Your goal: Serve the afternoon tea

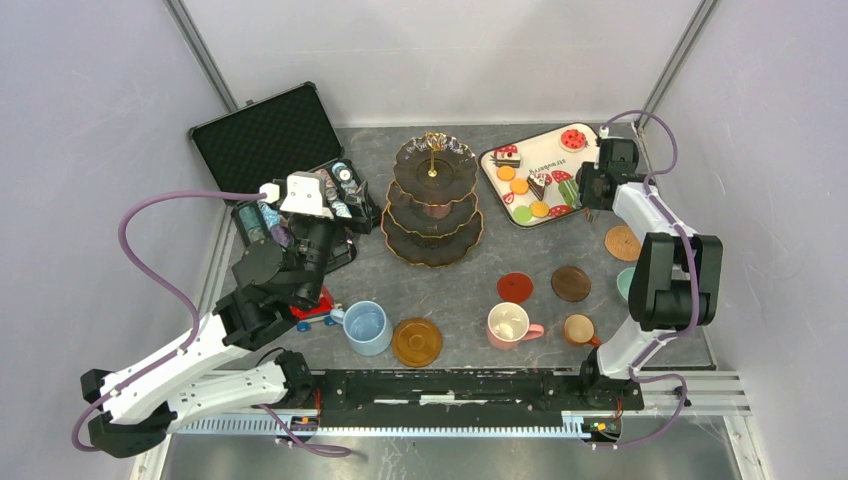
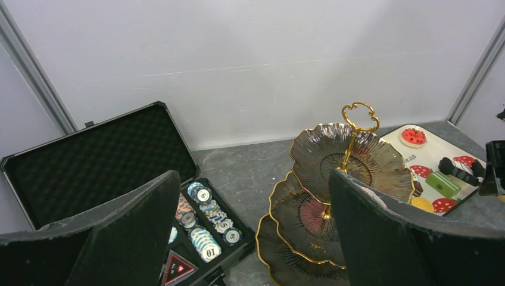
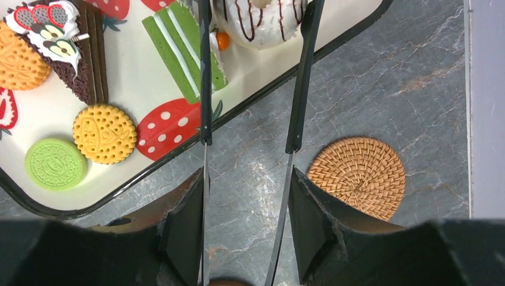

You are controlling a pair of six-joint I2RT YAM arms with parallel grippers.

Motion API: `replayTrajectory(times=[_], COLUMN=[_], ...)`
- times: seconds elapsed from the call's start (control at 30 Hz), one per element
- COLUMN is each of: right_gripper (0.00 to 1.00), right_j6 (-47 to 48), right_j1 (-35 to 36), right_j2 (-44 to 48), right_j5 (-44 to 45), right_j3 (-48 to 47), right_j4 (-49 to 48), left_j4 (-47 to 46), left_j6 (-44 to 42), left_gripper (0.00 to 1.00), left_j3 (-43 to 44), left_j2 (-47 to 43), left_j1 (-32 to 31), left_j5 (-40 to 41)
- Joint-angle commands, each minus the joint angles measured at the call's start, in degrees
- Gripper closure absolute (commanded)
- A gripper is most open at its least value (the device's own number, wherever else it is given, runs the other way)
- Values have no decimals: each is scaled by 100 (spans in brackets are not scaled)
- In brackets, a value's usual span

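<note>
The dark three-tier gold-rimmed stand stands at the back middle and is bare; it also shows in the left wrist view. My right gripper is shut on black tongs, whose tips straddle a white chocolate-drizzled donut on the strawberry-print tray, beside a green cake slice. In the top view that gripper is at the tray's right edge. My left gripper is open and empty, raised over the poker chip case. Blue, pink and small brown mugs stand near the front.
A green mug is half hidden behind the right arm. Coasters lie about: wicker, red, brown, amber. A red toy car sits under the left arm. Macarons and a chocolate cake slice lie on the tray.
</note>
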State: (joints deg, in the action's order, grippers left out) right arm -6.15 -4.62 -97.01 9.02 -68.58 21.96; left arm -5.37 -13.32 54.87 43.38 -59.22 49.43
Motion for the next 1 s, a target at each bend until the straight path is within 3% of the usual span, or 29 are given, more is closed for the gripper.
replayTrajectory(times=[0.0,0.33,0.47,0.8,0.97], right_gripper=[47,48,58,64,65], right_j6=[26,24,60,0,246], right_j1=[-30,-39,-15,429,1641], right_j2=[-93,-273,-87,1595,2890], right_j5=[-82,-91,-106,-53,150], right_j3=[-357,-391,-438,6,1033], right_j4=[-139,-144,-83,-67,-160], left_j4=[-294,-297,-297,-316,-318], left_j6=[-12,-17,-17,-22,29], left_gripper=[0,0,0,0,0], left_j3=[-12,-12,-20,-38,-35], left_j2=[-42,-16,-21,39,-5], left_j1=[12,7,7,9,9], left_j5=[67,67,73,83,111])
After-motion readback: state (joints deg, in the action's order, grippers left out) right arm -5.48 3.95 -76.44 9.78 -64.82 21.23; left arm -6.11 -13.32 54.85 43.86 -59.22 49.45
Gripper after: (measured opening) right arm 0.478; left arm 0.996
